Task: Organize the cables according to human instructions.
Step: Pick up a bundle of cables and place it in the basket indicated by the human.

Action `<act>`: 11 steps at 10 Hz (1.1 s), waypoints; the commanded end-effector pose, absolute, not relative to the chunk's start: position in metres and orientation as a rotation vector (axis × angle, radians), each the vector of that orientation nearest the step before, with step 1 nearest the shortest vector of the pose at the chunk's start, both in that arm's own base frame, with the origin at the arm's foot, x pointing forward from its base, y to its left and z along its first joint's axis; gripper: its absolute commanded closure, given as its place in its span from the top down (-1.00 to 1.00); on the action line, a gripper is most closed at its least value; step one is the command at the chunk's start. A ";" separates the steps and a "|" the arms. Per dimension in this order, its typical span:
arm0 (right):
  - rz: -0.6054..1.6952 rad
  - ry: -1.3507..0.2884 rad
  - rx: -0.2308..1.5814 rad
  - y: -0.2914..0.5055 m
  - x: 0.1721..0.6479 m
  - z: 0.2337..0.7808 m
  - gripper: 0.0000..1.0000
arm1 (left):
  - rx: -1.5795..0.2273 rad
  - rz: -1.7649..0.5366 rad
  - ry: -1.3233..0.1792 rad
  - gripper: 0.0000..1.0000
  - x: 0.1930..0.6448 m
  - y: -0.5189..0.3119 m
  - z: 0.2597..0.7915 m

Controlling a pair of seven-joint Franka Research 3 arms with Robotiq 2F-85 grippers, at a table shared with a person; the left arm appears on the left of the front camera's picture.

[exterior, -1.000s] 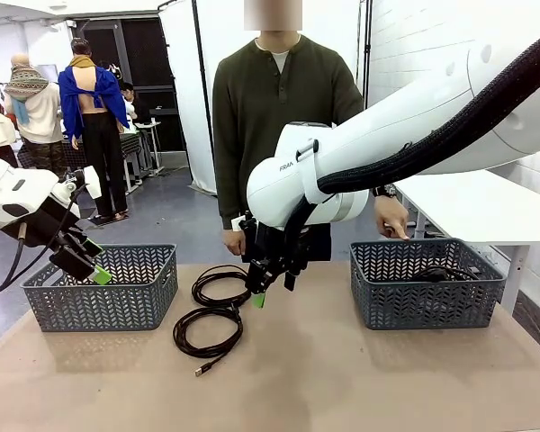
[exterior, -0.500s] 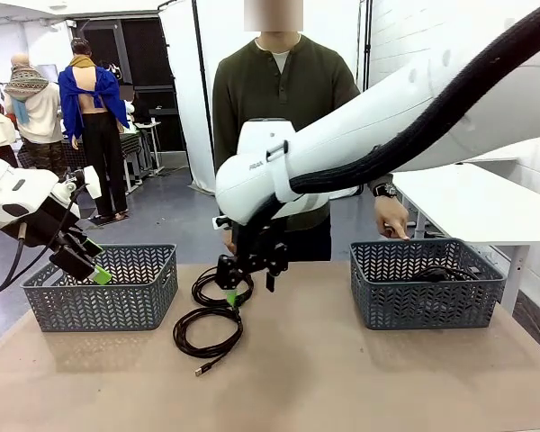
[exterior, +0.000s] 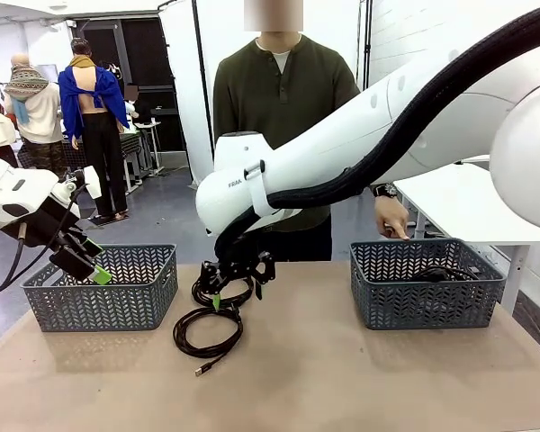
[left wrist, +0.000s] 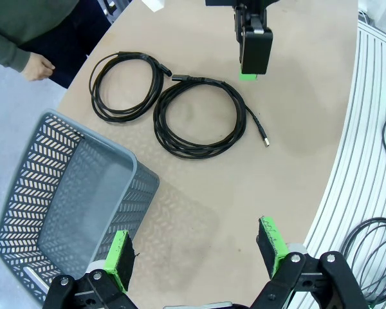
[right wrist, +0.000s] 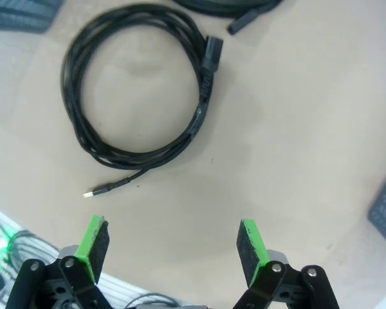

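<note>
**Front view: both end effectors wide, two coils lying on the desk**

Front view coverage has the right end effector [exterior: 236,292] lowered over the middle of the desk [exterior: 342,378], jaws spread wide with nothing held between them. It is placed low over the two cable coils. The far coil [exterior: 201,286] is partly hidden behind it, and the near coil [exterior: 207,331] lies just this side, its plug end pointed toward the near edge. Contact with either coil cannot be told.

In the right wrist view the near coil [right wrist: 69,96] is seen ahead of the green pads [right wrist: 93,237], not between them.

The left end effector [exterior: 90,261] is held above the left basket [exterior: 117,301], also wide and empty (its pads frame bare desk and the basket corner in the left wrist view). Both coils are seen there side by side, the far coil [left wrist: 93,90] nearer the person and the near coil [left wrist: 180,147] just beside it.

A third cable [exterior: 436,273] lies inside the right basket [exterior: 423,306]. The person's hand [exterior: 391,220] is rested at that basket's far rim.
</note>
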State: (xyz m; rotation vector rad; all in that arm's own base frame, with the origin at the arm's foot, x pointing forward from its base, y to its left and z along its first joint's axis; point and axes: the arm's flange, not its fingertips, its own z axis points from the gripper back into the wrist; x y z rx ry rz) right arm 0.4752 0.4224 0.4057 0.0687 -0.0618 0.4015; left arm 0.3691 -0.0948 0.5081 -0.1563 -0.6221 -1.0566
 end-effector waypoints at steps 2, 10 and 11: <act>0.401 -0.062 0.069 0.422 0.475 0.406 1.00 | -0.177 -1.064 -0.628 1.00 0.370 -0.092 0.508; 0.277 -0.069 0.030 0.431 0.488 0.397 1.00 | -0.177 -1.064 -0.628 1.00 0.370 -0.092 0.508; 0.218 -0.074 0.031 0.434 0.492 0.393 1.00 | -0.177 -1.064 -0.628 1.00 0.370 -0.092 0.508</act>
